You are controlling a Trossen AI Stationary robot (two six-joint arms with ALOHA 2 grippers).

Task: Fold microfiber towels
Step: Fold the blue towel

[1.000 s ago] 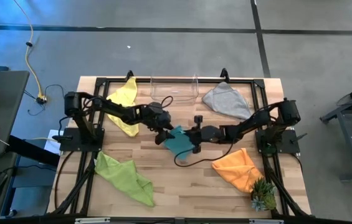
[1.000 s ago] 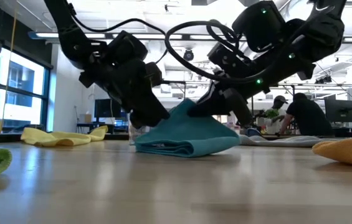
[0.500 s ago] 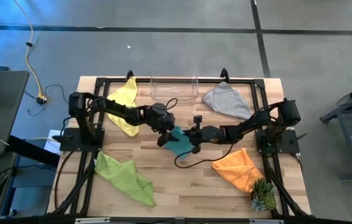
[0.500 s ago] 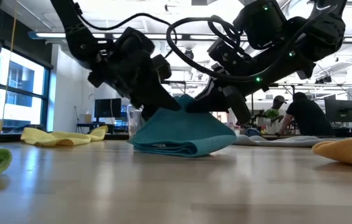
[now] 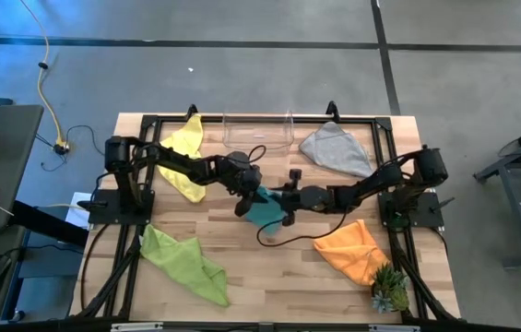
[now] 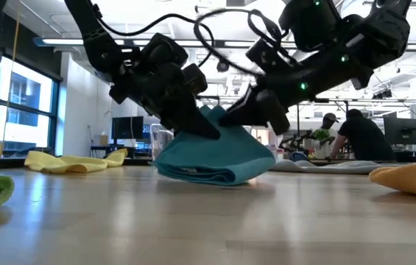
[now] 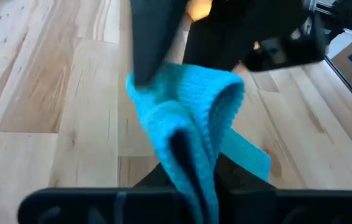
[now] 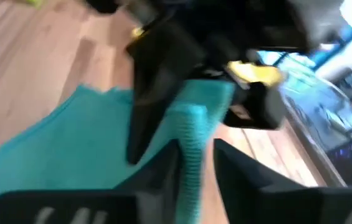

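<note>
The teal towel (image 5: 262, 210) lies bunched at the table's middle, its lower folds on the wood and one fold raised to a peak (image 6: 211, 114). My left gripper (image 5: 250, 199) reaches it from the left and is shut on that fold (image 7: 191, 155). My right gripper (image 5: 283, 206) comes from the right. It is open, with the fold's edge (image 8: 191, 146) between its fingers. The yellow towel (image 5: 184, 155), grey towel (image 5: 336, 148), orange towel (image 5: 352, 249) and lime green towel (image 5: 186, 263) lie apart on the table. My left gripper pinches the teal towel's raised fold (image 7: 194, 168) between its two fingers, several layers together. The fingers slant down from the table's left. The fold stands up while the towel's lower part (image 6: 208, 173) rests on the table. My right gripper: its fingers (image 8: 163, 171) touch the fold.
A clear plastic bin (image 5: 258, 129) stands at the far edge, and a small green spiky plant (image 5: 389, 290) at the near right corner. The black frame rails (image 5: 140, 166) run along both sides. Bare wood (image 5: 269, 277) lies near the front. People sit in the room beyond (image 6: 358, 136).
My left gripper has gone toward the table's right, from beside the teal towel onto its raised fold, and has taken hold there. The fold's peak stands a little higher than before, while the towel's lower part has stayed on the table.
</note>
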